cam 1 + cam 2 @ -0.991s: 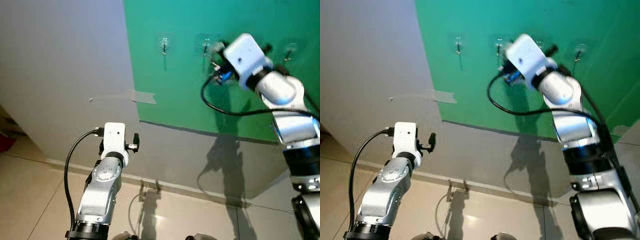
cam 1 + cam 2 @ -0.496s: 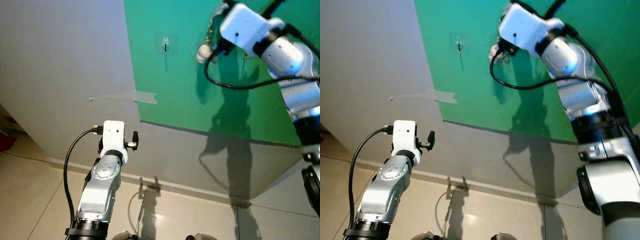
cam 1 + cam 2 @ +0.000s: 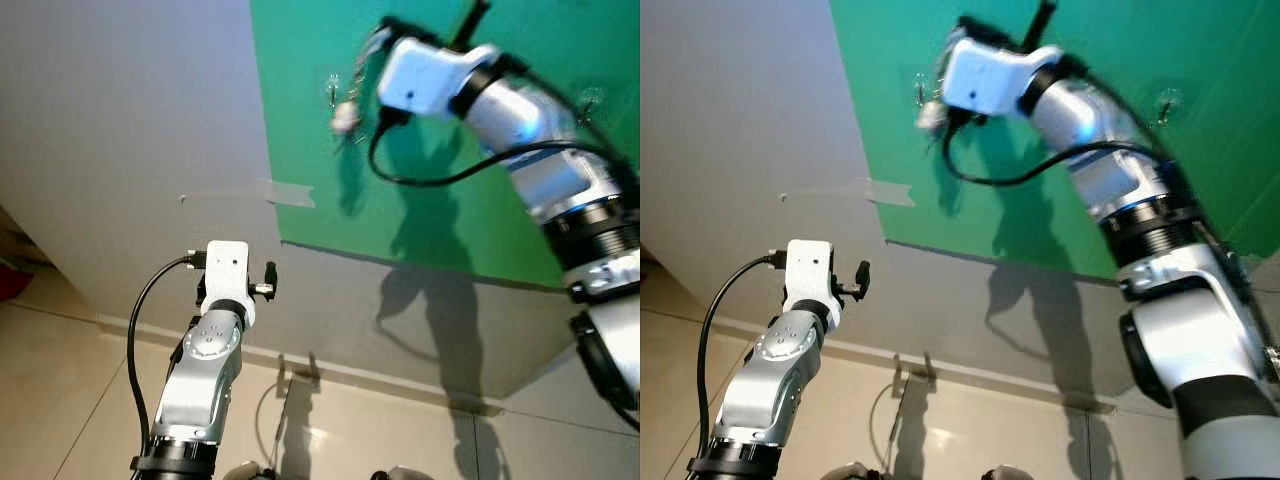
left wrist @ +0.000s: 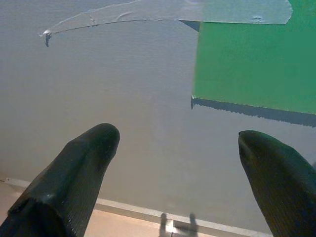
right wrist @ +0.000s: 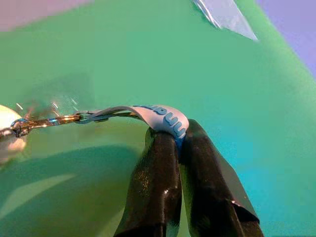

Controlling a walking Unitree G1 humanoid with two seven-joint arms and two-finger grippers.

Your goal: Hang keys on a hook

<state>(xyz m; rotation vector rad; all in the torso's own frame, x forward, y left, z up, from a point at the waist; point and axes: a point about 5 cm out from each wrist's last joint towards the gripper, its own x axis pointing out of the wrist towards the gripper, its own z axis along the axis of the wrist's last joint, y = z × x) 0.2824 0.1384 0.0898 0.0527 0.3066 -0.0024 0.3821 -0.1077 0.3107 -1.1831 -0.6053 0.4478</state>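
I see my right gripper (image 5: 178, 140) raised against the green sheet (image 3: 450, 140) on the wall, its two black fingers pinched tight on a pale blue printed tag (image 5: 165, 120). From the tag a metal ring and short chain (image 5: 47, 121) run out to a whitish fob (image 5: 9, 134), cut off at the frame edge, so I cannot make out the keys themselves. In the head view the fob (image 3: 345, 118) dangles at about 9 o'clock from the right wrist housing, just beside the leftmost hook (image 3: 331, 90); motion blur keeps me from telling whether the ring touches that hook. Another hook (image 3: 590, 100) shows at about 3 o'clock from the arm, partly hidden behind it. My left gripper (image 4: 180, 173) hangs low facing the grey wall (image 3: 130, 150), fingers spread wide and holding nothing, with a strip of tape (image 4: 168, 11) above them.
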